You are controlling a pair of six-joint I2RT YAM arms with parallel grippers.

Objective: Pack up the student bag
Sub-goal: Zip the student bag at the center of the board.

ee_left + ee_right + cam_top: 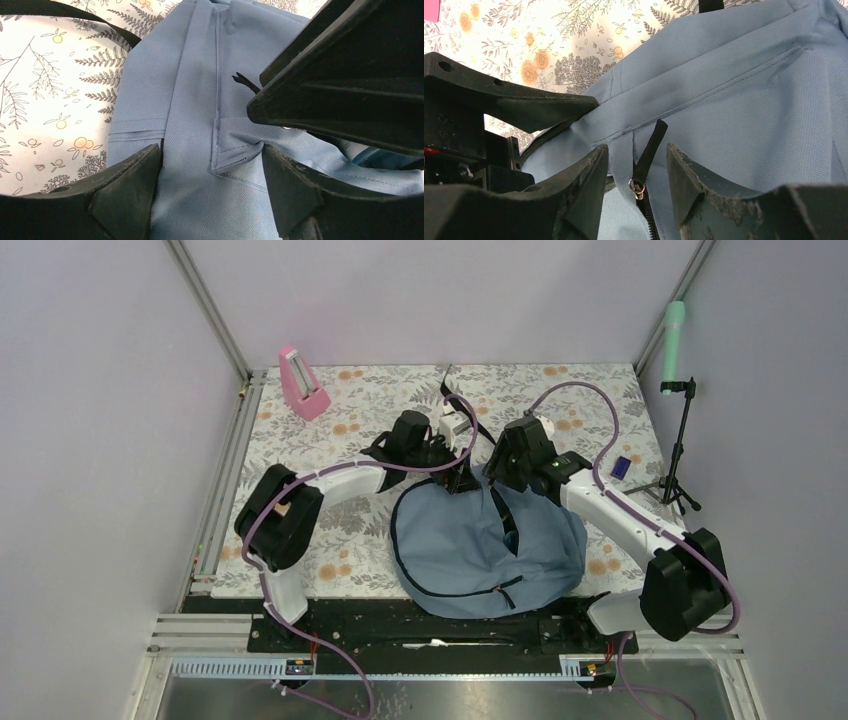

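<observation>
The student bag [490, 550], a grey-blue backpack, lies flat on the floral table near the front middle. Both grippers hang over its far top edge. My left gripper [210, 187] is open, its fingers [132, 185] astride a stitched fold of the bag's fabric [235, 155]. My right gripper [636, 187] is open. The black zipper pull strap [651, 145] and its metal ring [638, 186] sit between its fingers, untouched. In the top view the left gripper [455, 478] and the right gripper [500, 475] stand close together.
A pink wedge-shaped object [302, 383] stands at the back left. A small dark blue item [620, 466] lies at the right, beside a black tripod [680, 455] with a green top. A black strap [458, 400] lies behind the grippers.
</observation>
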